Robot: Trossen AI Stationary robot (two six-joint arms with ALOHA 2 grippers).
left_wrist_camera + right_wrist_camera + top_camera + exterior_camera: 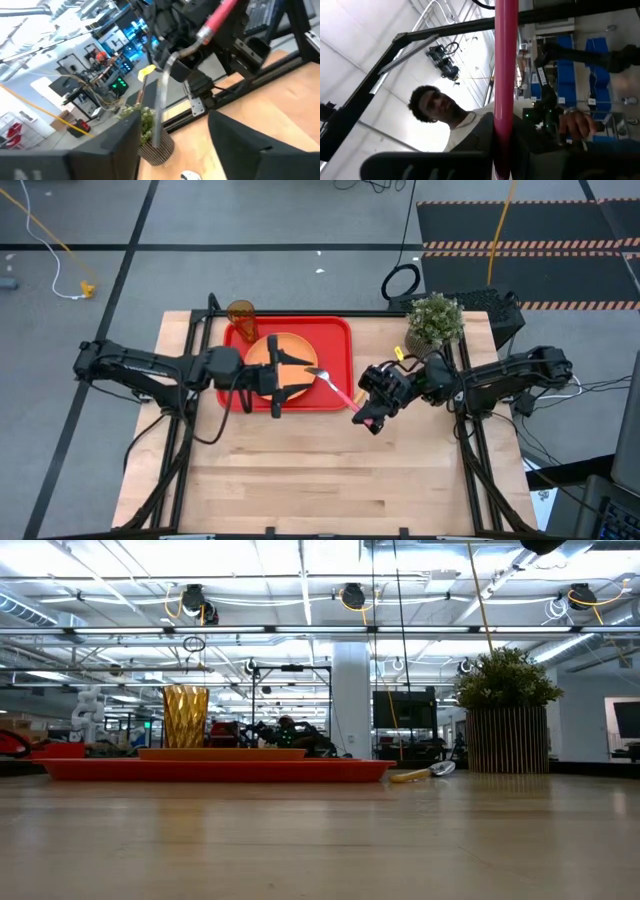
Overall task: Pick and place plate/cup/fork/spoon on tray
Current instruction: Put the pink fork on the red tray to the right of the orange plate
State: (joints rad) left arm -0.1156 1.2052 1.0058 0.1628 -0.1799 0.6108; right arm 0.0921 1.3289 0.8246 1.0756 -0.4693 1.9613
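Observation:
The red tray (pixel 340 330) lies at the table's far middle with the orange plate (pixel 290 350) on it. The amber cup (pixel 241 312) stands at the tray's far left corner. My right gripper (pixel 372 412) is shut on the pink-handled fork (pixel 335 385), whose tines (pixel 161 107) reach out over the tray's right part. My left gripper (pixel 292 375) hovers open over the plate, with a finger on each side of the tines (pixel 175 117), apart from them. The yellow-handled spoon (pixel 420 774) lies flat on the table beside the plant. My right gripper pinches the fork's pink handle (pixel 504 150) between its two fingers, near the handle's free end. It comes from the table's right side, and the fork runs crosswise to the fingers. The fork is lifted clear, tines toward the left arm.
A potted green plant (pixel 435 320) stands at the table's far right, just behind the right arm. The near half of the table (pixel 330 480) is bare wood. A person shows beyond the table in the right wrist view.

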